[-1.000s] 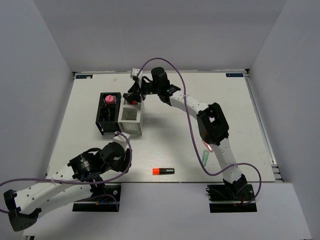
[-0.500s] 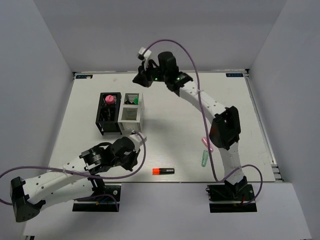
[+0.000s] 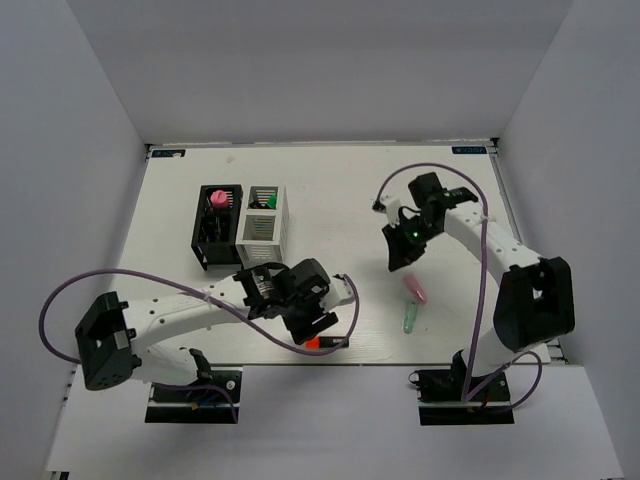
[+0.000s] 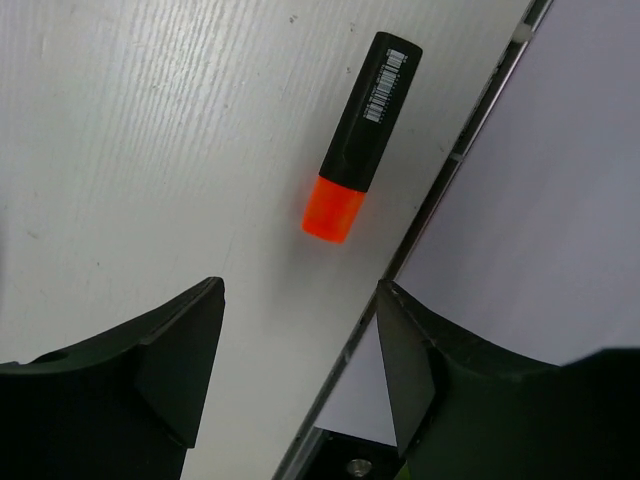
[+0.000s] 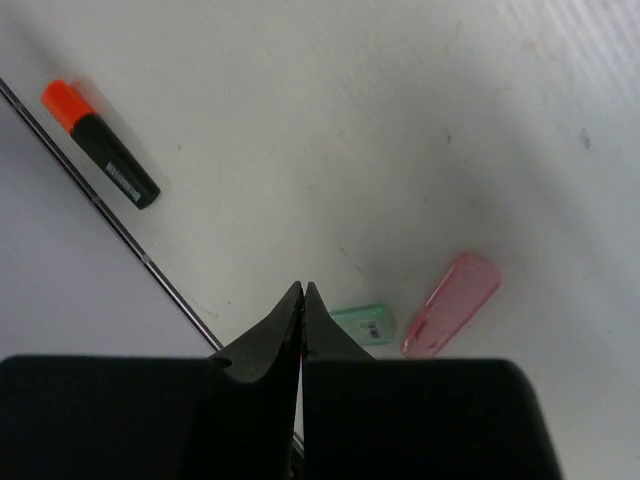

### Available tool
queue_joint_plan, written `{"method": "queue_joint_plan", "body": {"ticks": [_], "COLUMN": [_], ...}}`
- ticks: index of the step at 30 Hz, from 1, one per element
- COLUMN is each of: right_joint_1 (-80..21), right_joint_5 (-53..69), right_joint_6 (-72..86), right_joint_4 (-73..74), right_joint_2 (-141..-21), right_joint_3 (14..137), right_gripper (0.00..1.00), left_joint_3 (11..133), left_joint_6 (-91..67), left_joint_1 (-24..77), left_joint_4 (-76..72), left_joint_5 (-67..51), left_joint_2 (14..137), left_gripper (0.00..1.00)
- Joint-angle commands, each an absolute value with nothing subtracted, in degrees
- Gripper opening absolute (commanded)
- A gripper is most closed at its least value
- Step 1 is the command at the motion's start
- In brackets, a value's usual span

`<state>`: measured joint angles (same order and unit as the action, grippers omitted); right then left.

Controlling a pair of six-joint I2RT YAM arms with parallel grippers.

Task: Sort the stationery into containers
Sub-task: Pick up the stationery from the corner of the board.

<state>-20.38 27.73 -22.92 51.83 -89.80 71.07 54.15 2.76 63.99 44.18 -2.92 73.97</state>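
A black highlighter with an orange end (image 3: 327, 342) (image 4: 358, 138) (image 5: 100, 145) lies by the table's near edge. My left gripper (image 3: 318, 324) (image 4: 300, 370) hovers just over it, open, nothing between its fingers. A translucent pink piece (image 3: 415, 290) (image 5: 452, 303) and a green one (image 3: 409, 318) (image 5: 365, 322) lie on the table at the right. My right gripper (image 3: 397, 262) (image 5: 302, 290) hangs above and just behind them, shut and empty. The joined containers stand at the back left: the black one (image 3: 203, 232) holds a pink round item (image 3: 216, 199), the white one (image 3: 262, 232) shows green pieces inside.
The table's near edge with its metal rail (image 4: 440, 180) runs right beside the highlighter. The left arm's purple cable (image 3: 150, 283) loops over the near left of the table. White walls close in the sides and back.
My right arm has swung back from above the white container to the right middle of the table, its jaws now shut. My left arm has reached rightward to the orange highlighter.
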Motion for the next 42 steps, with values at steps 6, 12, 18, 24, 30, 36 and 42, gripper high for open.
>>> {"method": "queue_joint_plan", "body": {"ticks": [6,12,18,24,30,36,42], "right_joint_1": [-15.21,-11.25,-7.22,-3.87,-1.06,2.28,4.31], "right_joint_5": [32.42,35.77,36.82,41.91,46.04,50.0,51.59], "right_joint_6": [-23.56,-22.24,-21.88,-22.67,-23.99,-25.22,-26.8], "right_joint_4": [52.56,50.36,48.51,49.13,51.06,53.08,54.58], "right_joint_2": [-80.95,-79.19,-77.34,-78.31,-79.54,-80.07,-79.81], "right_joint_3": [61.79,57.31,55.81,55.64,56.16,56.69,56.78], "right_gripper": [0.07,0.19,0.19,0.19,0.19,0.2,0.2], "left_joint_3": [58.35,61.87,60.56,56.7,55.37,54.76,53.44], "left_joint_6": [10.63,11.34,9.85,8.09,7.47,7.65,7.03], "left_joint_1": [65.3,66.36,67.94,70.49,72.51,74.88,75.06], "left_joint_4": [40.88,39.11,35.6,31.21,30.15,29.09,27.87], "left_joint_5": [-6.24,-7.38,-7.82,-2.03,1.76,7.99,6.25], "left_joint_2": [83.04,88.58,91.76,93.08,93.95,97.03,99.05], "left_gripper": [0.72,0.72,0.72,0.7,0.68,0.65,0.47]}}
